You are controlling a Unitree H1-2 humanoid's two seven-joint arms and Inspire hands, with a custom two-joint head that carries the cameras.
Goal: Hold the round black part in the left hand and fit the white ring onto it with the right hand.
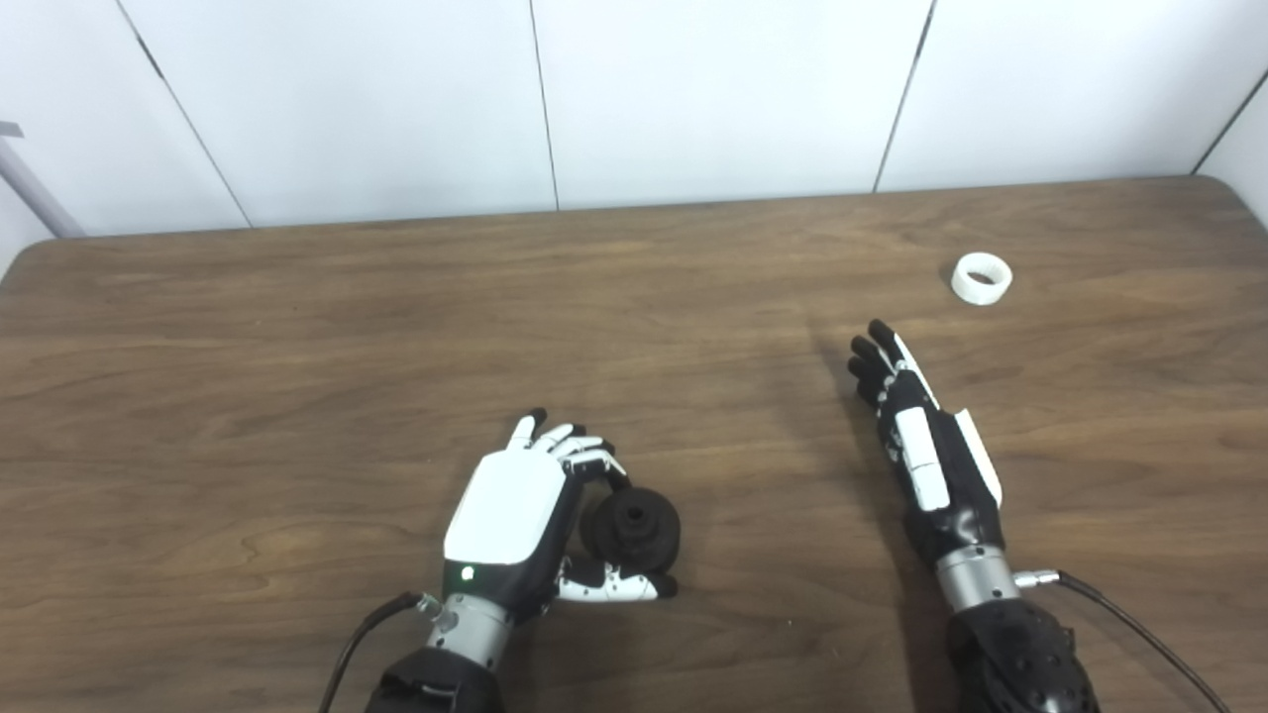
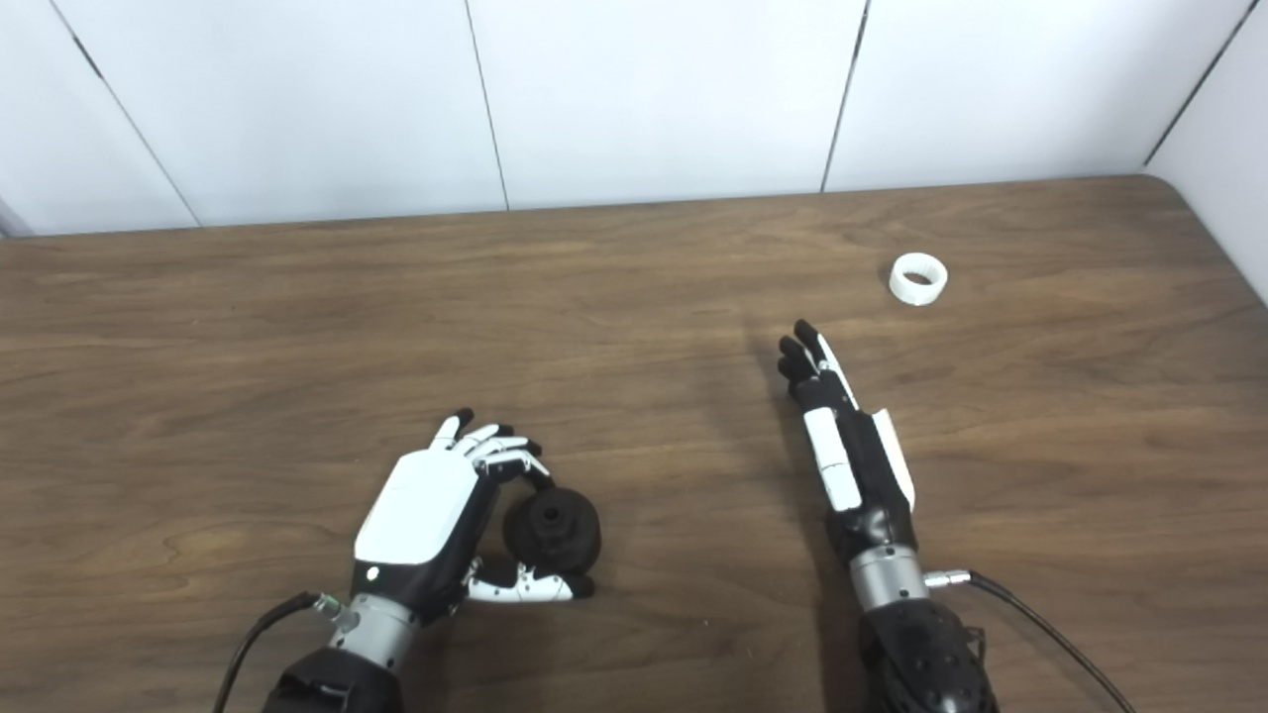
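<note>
Both hands are low over the wooden table (image 1: 297, 327). Near the front edge, the left hand (image 1: 515, 515) has its fingers (image 1: 584, 451) curled over the far side of the round black part (image 1: 632, 530) and its thumb (image 1: 614, 586) lying along the near side, so the part sits clasped between them, just right of the white-backed palm. Whether the part rests on the table or is lifted slightly off it cannot be told.

Further right, the right hand (image 1: 921, 446) is turned edge-on, its fingers stretched out straight and close together, pointing away toward the far side of the table and slightly left. It holds nothing. The white ring (image 1: 982, 278) lies beyond its fingertips and a little to the right, apart from them, with bare wood between, and well apart from the black part.

That black part is a matte, squat disc with a smaller raised hub in its middle and a hole at the hub's centre. The ring is a short, wide white band lying flat with its opening facing up.

From the left eye view, a grey bar (image 1: 30, 188) shows at the far left against the white panelled wall (image 1: 693, 89). From the right eye view, that bar is barely seen at the edge, while more of the wall to the right of the table's rounded corner appears. Cables (image 2: 1050, 634) trail from both wrists toward the front edge.
</note>
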